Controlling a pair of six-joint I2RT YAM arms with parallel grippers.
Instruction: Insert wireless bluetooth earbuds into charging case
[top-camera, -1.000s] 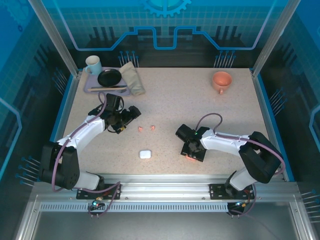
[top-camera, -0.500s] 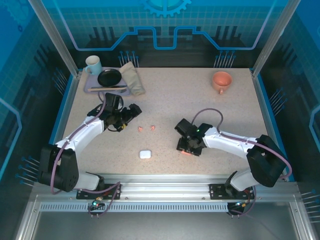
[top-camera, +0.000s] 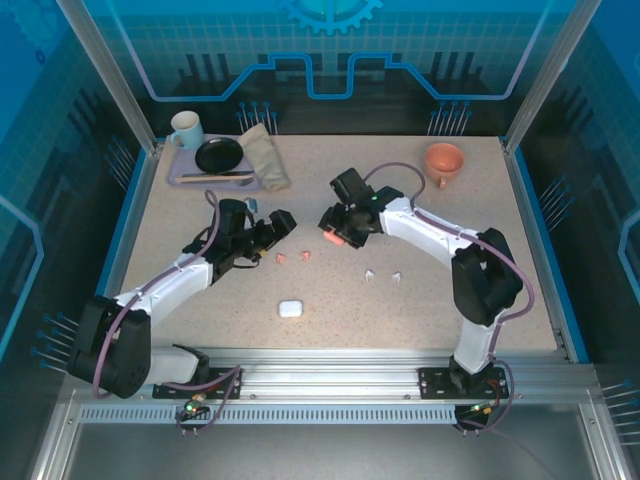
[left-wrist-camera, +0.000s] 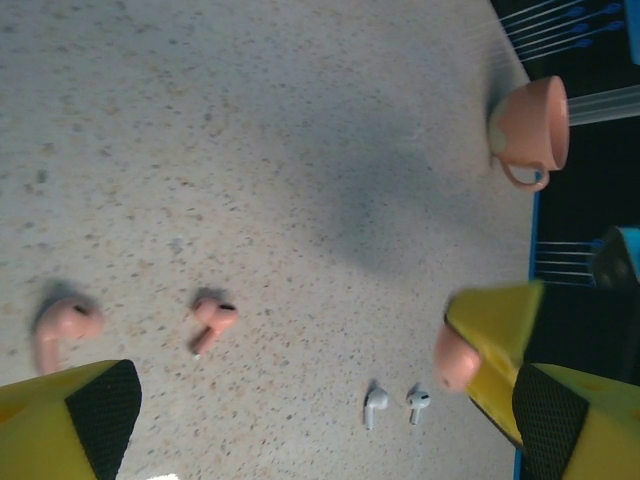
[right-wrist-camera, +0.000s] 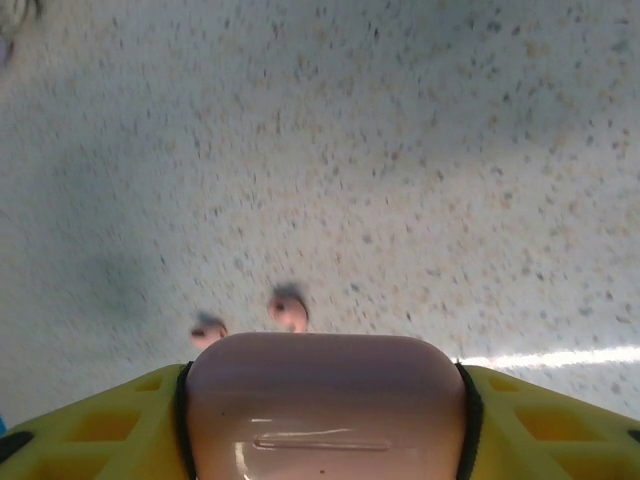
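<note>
My right gripper is shut on the salmon-pink charging case, which sits between its yellow fingers and is held well above the table. Two pink earbuds lie just left of it and below; in the right wrist view they show past the case's edge. Two white earbuds lie side by side to the right. A white case rests nearer the front. My left gripper stands open and empty, just up-left of the pink earbuds.
At the back left, a tray holds a light-blue mug, a black plate and a folded cloth. A pink cup stands at the back right.
My right gripper has carried the pink case from the front right up and left, to beside the pink earbuds. The two white earbuds have come into sight. The left gripper edged right.
</note>
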